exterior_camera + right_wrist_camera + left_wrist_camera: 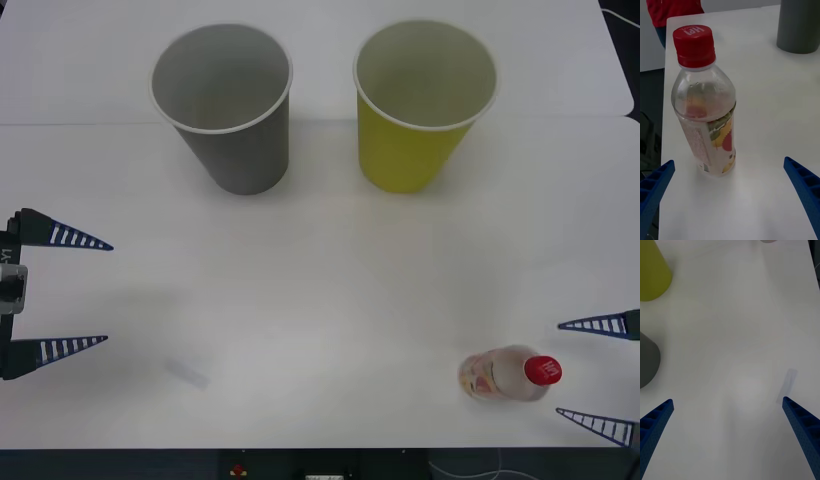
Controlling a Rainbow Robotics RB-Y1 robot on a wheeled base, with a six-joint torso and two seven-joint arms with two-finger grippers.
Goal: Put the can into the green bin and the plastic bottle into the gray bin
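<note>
The plastic bottle [505,375] stands upright near the table's front right edge, clear with a red cap and a fruit label [705,112]. My right gripper [562,369] is open just to its right, and the bottle stands just beyond the fingertips, nearer one finger [729,161]. The gray bin [222,105] and the green bin [420,110] stand upright side by side at the back, gray on the left. My left gripper [108,292] hangs open and empty at the left edge, with both bins off to one side of it [728,400]. The can is out of view.
The white table [320,280] has a seam running across behind the bins. A faint pale smudge [187,372] lies front left, ahead of the left fingers [787,384]. The table's front edge runs close to the bottle.
</note>
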